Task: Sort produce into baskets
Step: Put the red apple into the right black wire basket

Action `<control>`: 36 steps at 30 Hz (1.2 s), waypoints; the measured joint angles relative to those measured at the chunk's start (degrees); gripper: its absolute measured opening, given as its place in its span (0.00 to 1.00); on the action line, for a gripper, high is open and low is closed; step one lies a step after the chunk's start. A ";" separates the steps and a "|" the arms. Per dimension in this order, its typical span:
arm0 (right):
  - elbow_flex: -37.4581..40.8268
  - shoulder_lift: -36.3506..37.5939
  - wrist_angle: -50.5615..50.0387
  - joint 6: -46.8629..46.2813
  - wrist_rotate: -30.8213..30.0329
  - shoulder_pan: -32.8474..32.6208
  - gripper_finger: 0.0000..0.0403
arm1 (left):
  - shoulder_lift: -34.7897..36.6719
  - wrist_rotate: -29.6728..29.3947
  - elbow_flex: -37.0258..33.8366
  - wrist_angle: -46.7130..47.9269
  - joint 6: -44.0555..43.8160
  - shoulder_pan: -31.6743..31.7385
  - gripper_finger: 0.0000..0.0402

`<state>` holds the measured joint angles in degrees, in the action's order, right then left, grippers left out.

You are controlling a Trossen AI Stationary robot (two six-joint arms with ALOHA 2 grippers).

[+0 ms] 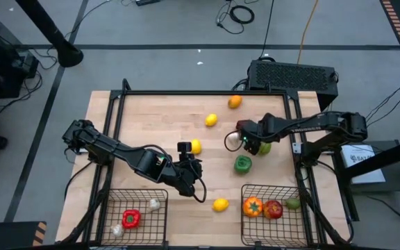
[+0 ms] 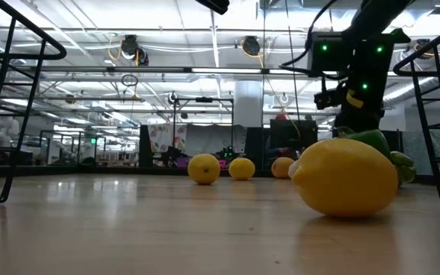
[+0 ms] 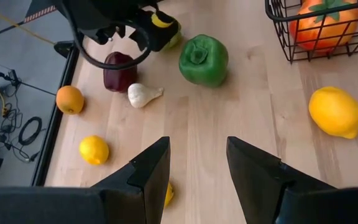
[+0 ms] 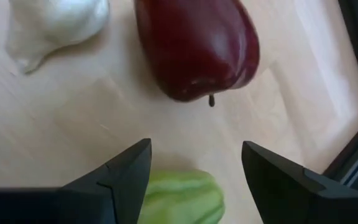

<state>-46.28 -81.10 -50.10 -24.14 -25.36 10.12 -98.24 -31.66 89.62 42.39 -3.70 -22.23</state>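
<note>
Produce sits spread over the pale wooden table (image 1: 165, 118), part of it already in the two square black wire-mesh baskets at the near edge. Left basket (image 1: 110, 201) holds a red pepper (image 1: 131, 219) and two white garlic bulbs (image 1: 154, 204). Right basket (image 1: 255, 226) holds an orange tomato with green stem (image 1: 253, 206), a red apple (image 1: 273, 209) and a green piece at its right wall. Loose on the table: a yellow lemon (image 1: 220, 205) between the baskets, a glossy green bell pepper (image 1: 242, 164) just far of the right basket, a second lemon (image 1: 211, 120) and a small orange (image 1: 235, 101) toward the far edge, a third lemon (image 1: 196, 146) mid-table just beside the left arm's wrist. Left gripper (image 1: 188, 182) hovers over bare wood at table centre, near the left basket's far right corner, fingers (image 3: 148, 174) spread apart, nothing between them. Right gripper (image 1: 257, 132) is right of centre, fingers (image 4: 126, 171) spread wide, empty, poised over a dark red apple (image 4: 197, 46); a white garlic bulb (image 4: 58, 22) lies just beside that apple, and a pale green piece (image 4: 179, 196) sits under the fingers on the near side.
</note>
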 joint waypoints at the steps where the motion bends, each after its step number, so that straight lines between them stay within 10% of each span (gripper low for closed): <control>1: 0.00 0.00 0.04 0.78 0.06 0.60 0.60 | 0.00 0.02 0.00 0.00 0.04 0.02 0.41; 36: -0.04 -0.80 4.16 -4.37 -3.61 7.34 0.60 | 0.04 -0.02 0.57 -1.00 1.53 0.13 0.41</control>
<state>-46.33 -81.90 -45.95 -28.51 -28.97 17.46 -98.19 -31.68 90.19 41.39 -2.17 -22.11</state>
